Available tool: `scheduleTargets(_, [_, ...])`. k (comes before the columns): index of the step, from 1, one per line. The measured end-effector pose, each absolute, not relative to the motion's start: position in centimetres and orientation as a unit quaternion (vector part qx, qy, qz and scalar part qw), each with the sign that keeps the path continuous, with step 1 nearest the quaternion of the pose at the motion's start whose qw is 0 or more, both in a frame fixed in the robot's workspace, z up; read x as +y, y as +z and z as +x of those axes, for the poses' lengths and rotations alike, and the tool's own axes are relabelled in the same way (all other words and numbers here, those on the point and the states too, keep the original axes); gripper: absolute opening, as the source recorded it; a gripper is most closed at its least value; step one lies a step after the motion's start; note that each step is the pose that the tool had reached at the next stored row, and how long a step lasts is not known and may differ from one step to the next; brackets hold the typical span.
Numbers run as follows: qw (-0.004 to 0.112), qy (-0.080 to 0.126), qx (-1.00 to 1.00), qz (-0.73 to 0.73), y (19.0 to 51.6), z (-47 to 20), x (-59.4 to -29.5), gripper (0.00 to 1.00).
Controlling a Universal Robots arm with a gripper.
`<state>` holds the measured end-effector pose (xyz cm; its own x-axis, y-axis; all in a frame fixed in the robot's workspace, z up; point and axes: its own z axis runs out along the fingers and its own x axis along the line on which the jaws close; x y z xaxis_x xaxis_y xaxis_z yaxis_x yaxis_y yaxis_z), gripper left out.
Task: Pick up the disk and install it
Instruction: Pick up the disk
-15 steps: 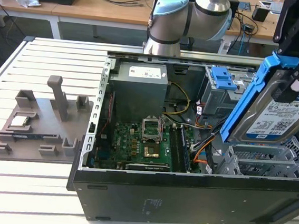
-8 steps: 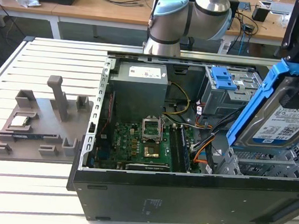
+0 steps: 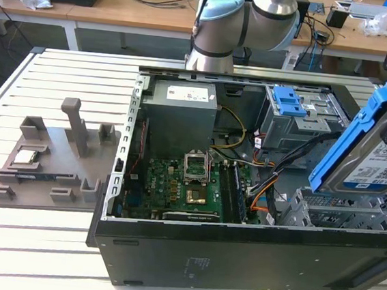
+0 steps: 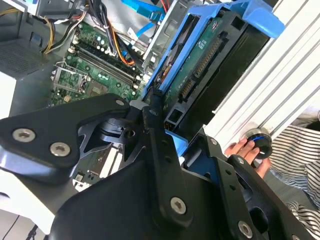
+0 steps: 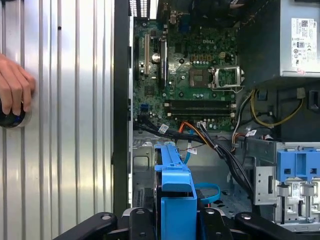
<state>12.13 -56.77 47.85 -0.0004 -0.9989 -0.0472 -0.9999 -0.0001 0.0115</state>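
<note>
Your hand [image 5: 177,216] is clamped on the disk [image 3: 383,160], holding it tilted above the case [image 3: 190,251], over its drive cage [image 3: 341,213], angled, I'd say, to slide in.

Metal disk [image 3: 378,160] in blue plastic, ribbed metal table [image 3: 39,253]

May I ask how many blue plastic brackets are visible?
2. One blue plastic bracket frames the silver-grey metal disk held by the black gripper; another is on the grey drive cage. More may be hidden.
</note>
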Motion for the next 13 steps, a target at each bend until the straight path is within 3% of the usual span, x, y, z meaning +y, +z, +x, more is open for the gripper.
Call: scheduleTargets(13, [0.013, 0.021, 0.707, -0.706, 47.02, 12.88, -56.77, 0.36])
